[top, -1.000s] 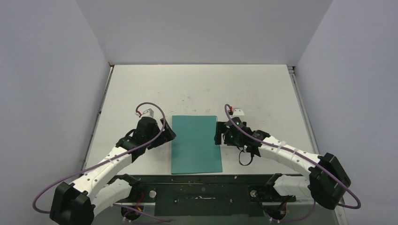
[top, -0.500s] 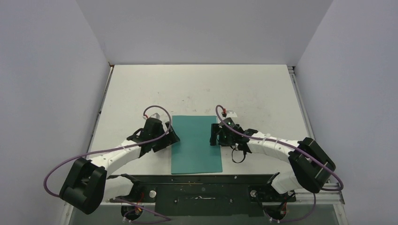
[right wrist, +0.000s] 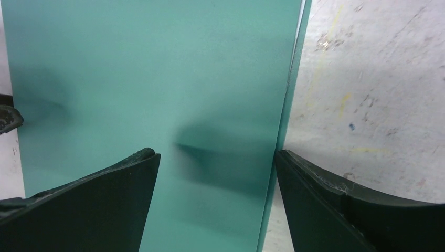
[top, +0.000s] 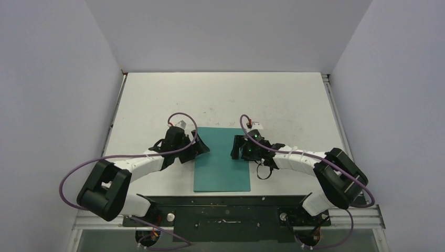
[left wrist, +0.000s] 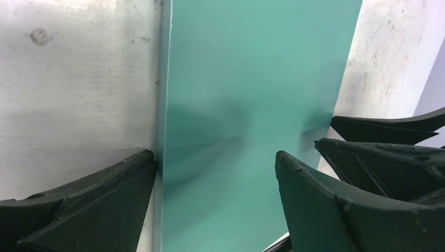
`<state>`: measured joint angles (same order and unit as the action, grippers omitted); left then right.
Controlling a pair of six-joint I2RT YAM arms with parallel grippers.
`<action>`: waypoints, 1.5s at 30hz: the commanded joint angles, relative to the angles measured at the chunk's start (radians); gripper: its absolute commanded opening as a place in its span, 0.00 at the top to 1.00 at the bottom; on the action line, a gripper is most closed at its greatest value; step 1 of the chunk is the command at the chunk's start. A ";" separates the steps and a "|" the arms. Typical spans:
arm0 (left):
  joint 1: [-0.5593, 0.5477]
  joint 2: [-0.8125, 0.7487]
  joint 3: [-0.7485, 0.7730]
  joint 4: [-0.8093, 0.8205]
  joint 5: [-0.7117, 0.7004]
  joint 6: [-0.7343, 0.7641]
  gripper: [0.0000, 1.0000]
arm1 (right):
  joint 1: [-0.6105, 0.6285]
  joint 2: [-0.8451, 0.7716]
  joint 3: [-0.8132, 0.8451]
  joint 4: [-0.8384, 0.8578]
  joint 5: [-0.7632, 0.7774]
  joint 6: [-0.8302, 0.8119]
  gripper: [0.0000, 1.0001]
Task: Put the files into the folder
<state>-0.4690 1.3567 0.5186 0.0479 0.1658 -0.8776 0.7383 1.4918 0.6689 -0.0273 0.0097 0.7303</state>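
Note:
The teal folder [top: 223,170] lies shut and flat on the table, near the front edge. My left gripper [top: 202,148] is open, low over the folder's left long edge; in the left wrist view [left wrist: 215,157] one finger is over the table and the other over the folder [left wrist: 252,94]. My right gripper [top: 236,148] is open over the right long edge; in the right wrist view [right wrist: 218,155] its fingers straddle the edge of the folder [right wrist: 152,79]. Neither holds anything. No white paper files show; whether they are inside the folder cannot be told.
The white table [top: 220,97] is scuffed and stained, with walls on three sides. A black mounting rail [top: 225,210] runs along the near edge just below the folder. The right gripper's fingers [left wrist: 383,131] show at the right of the left wrist view.
Both grippers have moved inward from beside the folder to over its two long edges, facing each other. The folder has shifted slightly to the right.

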 commanded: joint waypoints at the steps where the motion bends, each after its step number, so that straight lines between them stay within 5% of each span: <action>1: -0.002 0.081 0.025 0.045 0.056 -0.012 0.17 | -0.037 0.039 -0.015 0.062 -0.065 0.009 0.17; 16: -0.007 0.119 0.155 -0.044 0.022 0.024 0.16 | -0.135 0.011 0.050 -0.031 -0.073 -0.076 0.15; 28: 0.001 -0.159 0.314 -0.382 -0.116 0.143 0.03 | -0.171 -0.323 0.178 -0.302 0.137 -0.211 0.00; 31: 0.001 -0.238 0.348 -0.454 -0.127 0.176 0.04 | -0.172 -0.426 0.192 -0.333 0.142 -0.242 0.10; 45: 0.003 -0.611 0.372 -0.563 -0.046 0.400 0.04 | -0.172 -0.812 0.176 -0.468 0.285 -0.213 0.10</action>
<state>-0.4694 0.8288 0.8795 -0.5053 0.0654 -0.5850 0.5697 0.7567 0.8360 -0.4522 0.2306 0.5091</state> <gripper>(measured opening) 0.965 0.899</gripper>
